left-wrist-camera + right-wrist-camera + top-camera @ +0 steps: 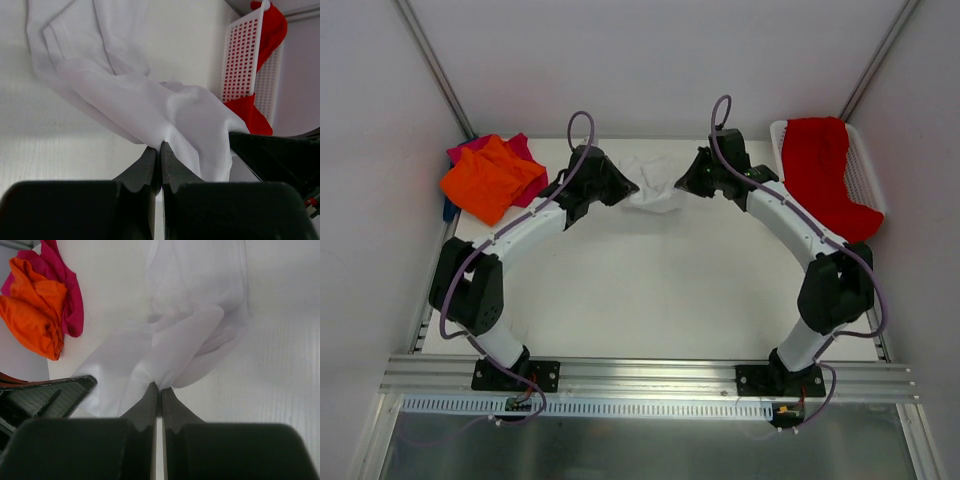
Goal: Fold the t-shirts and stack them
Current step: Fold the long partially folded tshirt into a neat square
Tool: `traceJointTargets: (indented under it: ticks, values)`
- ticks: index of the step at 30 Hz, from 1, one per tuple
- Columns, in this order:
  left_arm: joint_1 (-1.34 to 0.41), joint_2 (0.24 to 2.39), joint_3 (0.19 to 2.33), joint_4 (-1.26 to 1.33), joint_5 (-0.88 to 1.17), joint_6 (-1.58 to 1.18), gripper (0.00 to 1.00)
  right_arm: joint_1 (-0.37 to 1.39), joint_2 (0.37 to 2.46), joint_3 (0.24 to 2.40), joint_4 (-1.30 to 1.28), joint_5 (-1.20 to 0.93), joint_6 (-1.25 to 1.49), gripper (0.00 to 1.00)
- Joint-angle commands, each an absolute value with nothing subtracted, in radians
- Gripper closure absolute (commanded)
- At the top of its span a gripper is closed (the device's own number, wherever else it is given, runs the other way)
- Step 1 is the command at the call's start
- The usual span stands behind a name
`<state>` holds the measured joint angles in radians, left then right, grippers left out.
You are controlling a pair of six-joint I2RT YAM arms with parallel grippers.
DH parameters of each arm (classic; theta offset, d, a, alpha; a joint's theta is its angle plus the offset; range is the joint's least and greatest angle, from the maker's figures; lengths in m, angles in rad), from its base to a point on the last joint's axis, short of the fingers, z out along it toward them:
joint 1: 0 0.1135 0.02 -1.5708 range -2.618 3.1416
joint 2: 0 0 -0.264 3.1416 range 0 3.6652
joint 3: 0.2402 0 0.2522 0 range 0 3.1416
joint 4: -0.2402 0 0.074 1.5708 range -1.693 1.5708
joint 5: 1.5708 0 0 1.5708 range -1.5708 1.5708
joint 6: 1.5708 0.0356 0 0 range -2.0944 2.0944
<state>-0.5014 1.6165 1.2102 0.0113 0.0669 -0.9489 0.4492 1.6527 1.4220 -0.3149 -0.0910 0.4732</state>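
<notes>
The white t-shirt (655, 183) hangs crumpled over the back middle of the table, held between both arms. My left gripper (632, 187) is shut on its left side; in the left wrist view (160, 146) cloth (150, 107) rises from the closed tips. My right gripper (682, 185) is shut on its right side; in the right wrist view (160, 386) the cloth (175, 352) bunches at the tips. The orange shirt (490, 178) lies on the magenta-pink one (520, 146) at back left, with a bit of blue (448, 211) beneath. The red shirt (825, 170) drapes over the basket.
The white mesh basket (865, 175) stands at the back right corner, also seen in the left wrist view (242, 57). White walls close in the table on three sides. An aluminium rail (650, 375) runs along the near edge.
</notes>
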Motion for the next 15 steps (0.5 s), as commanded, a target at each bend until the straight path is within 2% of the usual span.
traceJointTargets:
  ticks: [1, 15]
  values:
    - [-0.446, 1.687, 1.301, 0.006, 0.127, -0.942, 0.99, 0.423, 1.758, 1.549, -0.382, -0.095, 0.451, 0.99]
    - [-0.325, 2.022, 1.603, 0.005, 0.259, -0.966, 1.0, 0.345, 2.109, 1.902, -0.394, -0.136, 0.451, 1.0]
